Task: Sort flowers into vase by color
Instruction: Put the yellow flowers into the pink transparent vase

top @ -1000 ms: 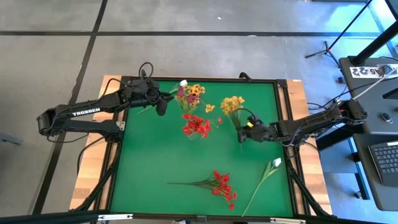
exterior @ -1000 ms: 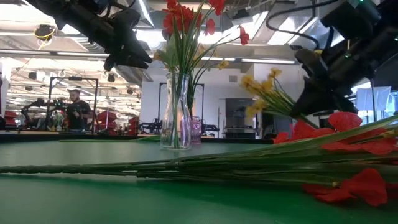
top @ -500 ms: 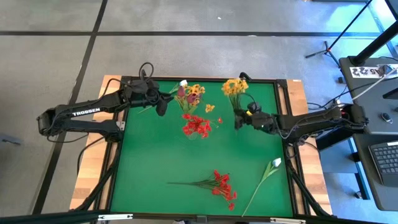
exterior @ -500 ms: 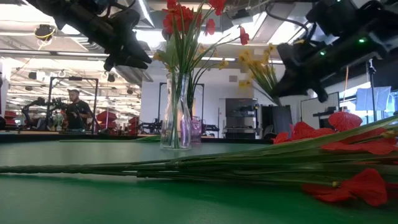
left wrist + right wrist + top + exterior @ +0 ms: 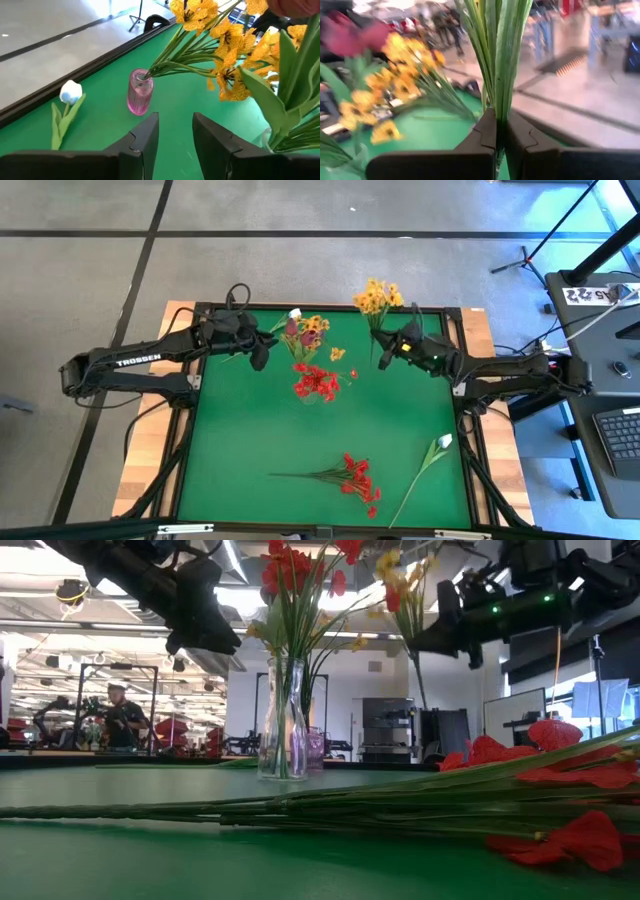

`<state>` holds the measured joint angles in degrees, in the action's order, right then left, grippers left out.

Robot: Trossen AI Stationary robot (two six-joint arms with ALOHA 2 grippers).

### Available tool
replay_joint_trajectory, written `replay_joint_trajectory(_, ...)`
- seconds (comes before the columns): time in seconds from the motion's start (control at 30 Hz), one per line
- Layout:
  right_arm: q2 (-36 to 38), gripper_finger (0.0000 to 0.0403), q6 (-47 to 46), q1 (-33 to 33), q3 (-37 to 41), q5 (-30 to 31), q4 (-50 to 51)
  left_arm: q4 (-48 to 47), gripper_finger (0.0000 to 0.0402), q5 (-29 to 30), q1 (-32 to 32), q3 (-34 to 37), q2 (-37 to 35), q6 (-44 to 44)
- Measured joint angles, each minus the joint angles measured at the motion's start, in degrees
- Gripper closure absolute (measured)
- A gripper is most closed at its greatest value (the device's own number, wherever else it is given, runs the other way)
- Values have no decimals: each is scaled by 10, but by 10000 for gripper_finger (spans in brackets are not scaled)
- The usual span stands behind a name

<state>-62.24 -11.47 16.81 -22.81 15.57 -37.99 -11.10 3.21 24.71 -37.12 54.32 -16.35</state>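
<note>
My right gripper (image 5: 386, 350) is shut on a yellow-orange spray (image 5: 377, 297) held up near the table's far edge; it also shows in the low view (image 5: 405, 570). A pink vase (image 5: 140, 93) holds more yellow-orange flowers (image 5: 314, 328). A clear vase (image 5: 283, 720) holds red sprays (image 5: 317, 383) and dark red-pink buds. My left gripper (image 5: 175, 132) is open and hovers just left of the pink vase. A white bud (image 5: 71, 92) lies by that vase. Another red spray (image 5: 352, 475) and a white bud (image 5: 442, 442) lie near the near edge. My right gripper pinches the bundled green stems (image 5: 498, 95) of the yellow-orange spray between its two fingers. The fingers come about level from the table's right and lie across the stems. The spray is lifted clear and stands nearly upright, blossoms above and stem ends (image 5: 418, 680) hanging below the fingers.
Both vases stand close together at the far middle of the green table (image 5: 250, 440). The middle and left of the table are bare. A black frame (image 5: 330, 307) runs round the table. In the room behind, a person (image 5: 118, 715) shows far off.
My right gripper has risen and travelled toward the table's far edge and a little left, carrying the yellow-orange spray. The spray has swung from slanting to nearly upright, and its blossoms now reach past the far edge. My left arm has kept still.
</note>
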Motion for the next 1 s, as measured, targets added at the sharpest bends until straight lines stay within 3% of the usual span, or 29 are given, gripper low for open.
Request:
replay_joint_trajectory(0.17,0,396,56,39,0,-92,-76,3,287,28,0,0,0,4)
replay_joint_trajectory(0.47,-58,396,55,96,0,-219,-207,40,287,64,0,0,0,4)
replay_joint_trajectory(0.8,-211,396,40,95,-10,-226,-437,75,287,63,0,0,0,19)
replay_joint_trajectory(1.0,-311,396,43,95,-90,-227,-454,82,287,62,0,0,0,30)
